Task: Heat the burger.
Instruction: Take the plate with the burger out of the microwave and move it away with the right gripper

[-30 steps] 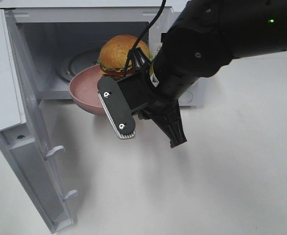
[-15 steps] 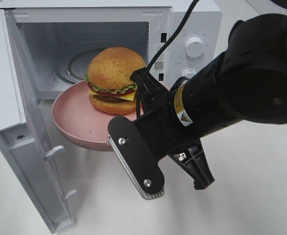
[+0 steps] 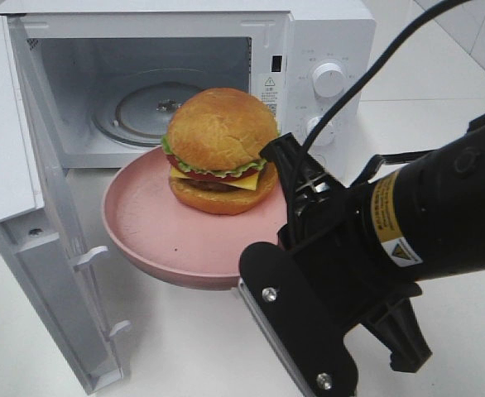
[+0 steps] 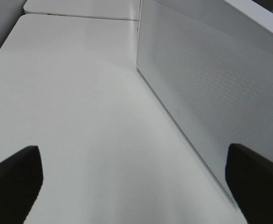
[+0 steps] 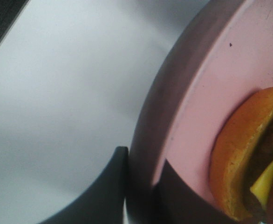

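Gripping the pink plate [image 3: 156, 227] by its near rim, the right gripper [image 5: 141, 179] has its jaws pinched narrow on it. The burger [image 3: 220, 150] sits on the plate, in front of the open microwave [image 3: 325, 37]; the cavity lies straight beyond. The left gripper [image 4: 127, 179], jaws wide, holds nothing.

I see yellow warning label with triangle sign [image 3: 394, 229] on right arm behind gripper; its print too small to read. White sticker [image 3: 268, 88] and dial markings on microwave [image 3: 329, 41] beyond gripper: illegible.

Plain white tabletop [image 3: 441, 107], evenly lit
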Tool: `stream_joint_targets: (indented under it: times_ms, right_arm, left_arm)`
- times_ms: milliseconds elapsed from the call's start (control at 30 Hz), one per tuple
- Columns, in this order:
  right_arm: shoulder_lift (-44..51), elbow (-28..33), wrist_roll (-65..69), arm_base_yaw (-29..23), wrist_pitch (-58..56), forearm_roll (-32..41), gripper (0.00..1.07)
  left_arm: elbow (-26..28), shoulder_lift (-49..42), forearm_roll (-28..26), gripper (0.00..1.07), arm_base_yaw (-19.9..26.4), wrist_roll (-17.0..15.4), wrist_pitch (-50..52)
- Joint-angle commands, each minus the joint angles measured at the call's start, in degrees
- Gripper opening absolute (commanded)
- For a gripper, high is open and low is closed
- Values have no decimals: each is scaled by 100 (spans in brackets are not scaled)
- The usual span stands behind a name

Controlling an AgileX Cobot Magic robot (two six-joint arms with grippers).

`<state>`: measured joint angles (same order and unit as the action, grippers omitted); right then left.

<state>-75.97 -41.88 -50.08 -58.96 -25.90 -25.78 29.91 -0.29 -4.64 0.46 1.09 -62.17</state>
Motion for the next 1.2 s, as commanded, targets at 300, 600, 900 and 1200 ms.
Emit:
stream_joint_targets:
  times_ms: [300,600,900,1200]
  right_arm:
    - [974,413,361,0,-206,-430,0]
    - [1856,1083,928,0,-378,-848,0]
    - [2298,1536,1759,0,-945,-1438,0]
    - [2458,1919,2893,0,-1816,-1960,0]
  left_arm:
    - [-23,-40,-29,100,11,11,69]
    - [-23,-40,-29,100,11,11,69]
    - [-23,-40,-29,100,11,11,69]
    - [-23,-40,-29,100,11,11,69]
